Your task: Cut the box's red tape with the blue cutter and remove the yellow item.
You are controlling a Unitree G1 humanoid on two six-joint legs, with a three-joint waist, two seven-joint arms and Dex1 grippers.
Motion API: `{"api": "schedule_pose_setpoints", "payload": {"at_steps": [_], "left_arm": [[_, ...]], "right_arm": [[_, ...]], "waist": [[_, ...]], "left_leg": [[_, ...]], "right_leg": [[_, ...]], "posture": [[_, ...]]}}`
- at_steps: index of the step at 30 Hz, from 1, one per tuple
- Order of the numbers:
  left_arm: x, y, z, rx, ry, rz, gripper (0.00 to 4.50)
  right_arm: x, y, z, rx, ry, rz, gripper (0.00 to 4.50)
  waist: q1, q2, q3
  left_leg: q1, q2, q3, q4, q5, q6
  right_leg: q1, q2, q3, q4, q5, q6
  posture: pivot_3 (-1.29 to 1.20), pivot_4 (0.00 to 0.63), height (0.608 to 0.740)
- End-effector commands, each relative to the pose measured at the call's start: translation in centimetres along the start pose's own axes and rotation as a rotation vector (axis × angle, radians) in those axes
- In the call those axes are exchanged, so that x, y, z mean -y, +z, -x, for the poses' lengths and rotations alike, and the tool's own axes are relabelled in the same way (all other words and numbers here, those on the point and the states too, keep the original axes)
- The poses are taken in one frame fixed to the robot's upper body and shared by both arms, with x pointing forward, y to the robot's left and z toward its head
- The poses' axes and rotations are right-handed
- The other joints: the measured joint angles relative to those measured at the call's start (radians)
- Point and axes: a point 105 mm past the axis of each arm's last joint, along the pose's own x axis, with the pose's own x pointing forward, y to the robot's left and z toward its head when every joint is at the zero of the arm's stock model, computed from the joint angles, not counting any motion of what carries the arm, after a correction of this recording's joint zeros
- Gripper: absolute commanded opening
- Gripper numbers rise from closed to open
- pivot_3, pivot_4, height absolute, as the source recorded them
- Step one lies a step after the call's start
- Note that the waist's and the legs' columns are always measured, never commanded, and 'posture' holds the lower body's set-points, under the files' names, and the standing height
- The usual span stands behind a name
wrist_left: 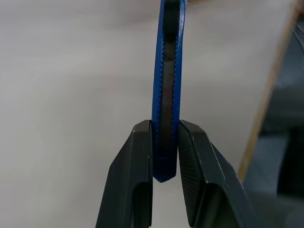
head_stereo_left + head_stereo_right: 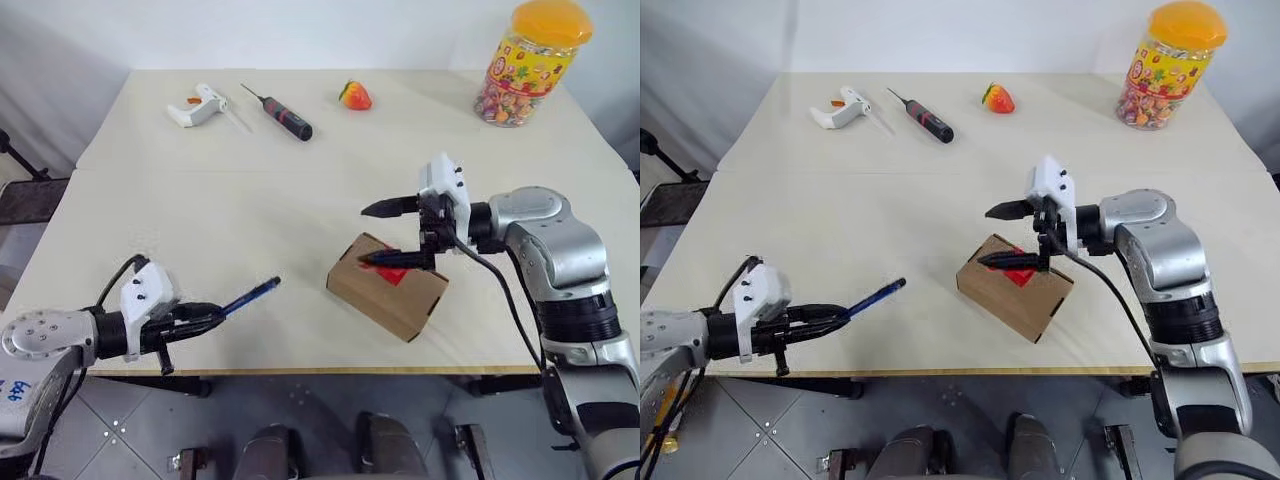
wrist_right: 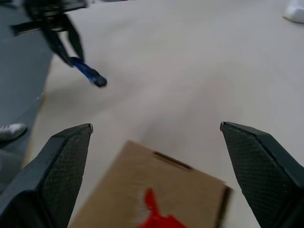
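Note:
The brown cardboard box (image 2: 385,290) lies near the table's front edge, right of centre, with its flaps closed. The wrinkled red tape (image 2: 393,273) crosses its top seam. Just above the box my right gripper (image 2: 365,236) hangs open, pointing left, one finger over the tape and one higher up. In the right wrist view the box (image 3: 156,190) lies between the spread fingers. At the front left, my left gripper (image 2: 215,315) is shut on the blue cutter (image 2: 250,295), whose dark tip points right toward the box, well short of it. The pads clamp the cutter (image 1: 167,95) at its end. The yellow item is hidden.
Along the far side lie a white glue gun (image 2: 197,105), a black-and-red screwdriver (image 2: 283,115) and a red strawberry toy (image 2: 355,96). A yellow-lidded candy jar (image 2: 530,65) stands at the far right corner. The table's front edge (image 2: 300,370) runs just below my left gripper.

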Motion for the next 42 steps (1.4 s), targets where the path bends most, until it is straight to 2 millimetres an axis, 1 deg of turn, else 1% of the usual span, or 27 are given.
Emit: {"api": "schedule_pose_setpoints", "payload": {"at_steps": [1, 3, 5, 6, 8, 10, 12, 14, 17, 19, 21, 24, 30, 33, 37, 42], "left_arm": [[0.2, 0.0, -0.5, -0.022, -0.107, -0.118, 0.67], [0.5, -0.4, -0.8, -0.047, -0.164, -0.146, 0.67], [0.3, -1.1, -1.0, -0.094, -0.189, -0.187, 0.67], [0.1, -1.3, -1.2, -0.115, -0.193, -0.203, 0.65], [0.0, -1.7, -1.4, -0.147, -0.203, -0.226, 0.65], [0.0, -2.0, -1.5, -0.166, -0.213, -0.246, 0.65], [0.2, -2.3, -1.6, -0.183, -0.222, -0.264, 0.65], [0.3, -2.3, -1.7, -0.185, -0.223, -0.268, 0.65], [0.2, -2.4, -2.0, -0.188, -0.205, -0.278, 0.65], [0.3, -2.4, -2.1, -0.194, -0.201, -0.285, 0.65], [0.3, -2.6, -2.2, -0.197, -0.196, -0.293, 0.65], [0.8, -2.7, -2.8, -0.194, -0.197, -0.294, 0.65], [2.2, -2.4, -3.6, -0.163, -0.217, -0.261, 0.65], [2.6, -2.3, -3.8, -0.167, -0.220, -0.264, 0.65], [3.1, -2.5, -3.9, -0.168, -0.236, -0.266, 0.65], [2.9, -2.5, -4.0, -0.170, -0.238, -0.268, 0.65]], "right_arm": [[-2.0, 1.1, -0.7, -0.022, 0.055, 0.060, 4.50], [-2.9, 1.3, -1.2, -0.027, 0.080, 0.070, 4.50], [-3.6, 1.5, -1.6, -0.043, 0.109, 0.047, 4.50], [-3.6, 1.5, -2.0, -0.066, 0.094, 0.065, 4.32], [-4.7, 0.7, -2.7, -0.169, 0.117, 0.118, 3.89], [-6.2, 1.0, -3.6, -0.168, 0.164, 0.173, 3.19], [-7.0, 1.1, -4.7, -0.163, 0.173, 0.210, 2.49], [-7.0, 0.7, -5.3, -0.177, 0.156, 0.239, 1.74], [-7.0, -0.7, -6.5, -0.240, 0.173, 0.302, 0.68], [-7.1, -1.1, -6.9, -0.248, 0.186, 0.321, 0.03], [-7.5, -1.2, -7.5, -0.246, 0.211, 0.337, 0.03], [-8.6, -2.0, -9.2, -0.245, 0.281, 0.362, 0.03], [-9.3, -3.0, -10.5, -0.239, 0.338, 0.366, 0.03], [-9.3, -3.5, -10.8, -0.247, 0.346, 0.372, 0.03], [-9.0, -4.9, -11.3, -0.280, 0.359, 0.410, 0.03], [-8.5, -5.8, -11.6, -0.299, 0.363, 0.427, 0.03]], "waist": [[0.000, 0.000, 0.000], [0.000, 0.000, 0.000], [0.000, -0.001, 0.000], [0.000, -0.001, 0.001], [0.000, -0.002, 0.001], [0.000, -0.002, 0.001], [-0.001, -0.002, 0.001], [-0.001, -0.004, 0.002], [-0.001, -0.004, 0.001], [-0.001, -0.004, 0.001], [0.000, -0.004, 0.001], [-0.001, -0.005, 0.001], [0.005, -0.006, 0.000], [0.006, -0.006, 0.000], [0.004, -0.006, 0.000], [0.002, -0.006, 0.000]], "left_leg": [[0.000, 0.000, 0.000, 0.000, 0.000, 0.000], [0.000, 0.000, 0.001, 0.000, 0.000, 0.001], [0.000, 0.000, 0.002, 0.000, -0.001, 0.002], [0.000, 0.000, 0.003, 0.000, -0.001, 0.002], [-0.001, 0.000, 0.004, 0.000, -0.001, 0.002], [-0.003, 0.000, 0.006, 0.000, -0.001, 0.002], [-0.004, 0.000, 0.008, 0.000, -0.001, 0.002], [-0.004, 0.000, 0.009, 0.000, -0.001, 0.002], [-0.003, 0.000, 0.010, 0.000, -0.001, 0.003], [-0.003, 0.000, 0.010, 0.000, -0.001, 0.003], [-0.003, 0.000, 0.010, 0.000, 0.000, 0.003], [-0.002, 0.000, 0.011, 0.000, 0.000, 0.003], [-0.001, -0.002, 0.011, 0.002, 0.000, 0.005], [-0.001, -0.002, 0.011, 0.002, -0.001, 0.005], [0.000, -0.002, 0.011, 0.002, -0.001, 0.005], [0.001, -0.002, 0.011, 0.002, -0.001, 0.005]], "right_leg": [[0.000, 0.000, -0.001, 0.000, 0.000, 0.000], [-0.001, 0.000, -0.001, 0.001, 0.000, 0.000], [-0.002, 0.000, -0.002, 0.002, 0.000, 0.000], [-0.003, -0.001, -0.002, 0.003, 0.000, 0.000], [-0.004, -0.001, -0.002, 0.004, 0.000, 0.000], [-0.009, -0.001, -0.002, 0.006, 0.000, 0.000], [-0.010, -0.001, -0.002, 0.006, 0.000, 0.000], [-0.011, -0.001, -0.002, 0.006, 0.000, 0.000], [-0.011, -0.001, -0.002, 0.006, 0.000, 0.000], [-0.011, -0.001, -0.002, 0.006, 0.000, 0.000], [-0.011, -0.001, -0.002, 0.006, 0.000, 0.000], [-0.011, -0.001, -0.002, 0.007, 0.000, 0.000], [-0.010, -0.003, -0.002, 0.011, 0.000, 0.001], [-0.010, -0.004, -0.002, 0.012, 0.000, 0.001], [-0.010, -0.004, -0.002, 0.013, 0.000, 0.001], [-0.010, -0.004, -0.002, 0.013, 0.000, 0.001]], "posture": [[0.00, 0.150, 0.740], [0.00, 0.150, 0.740], [0.00, 0.150, 0.740], [0.00, 0.150, 0.740], [0.00, 0.150, 0.740], [0.00, 0.150, 0.740], [0.00, 0.150, 0.740], [0.00, 0.150, 0.740], [0.00, 0.150, 0.740], [0.00, 0.150, 0.740], [0.00, 0.150, 0.740], [0.00, 0.150, 0.740], [0.00, 0.150, 0.740], [0.00, 0.150, 0.740], [0.00, 0.150, 0.740], [0.00, 0.150, 0.740]]}}
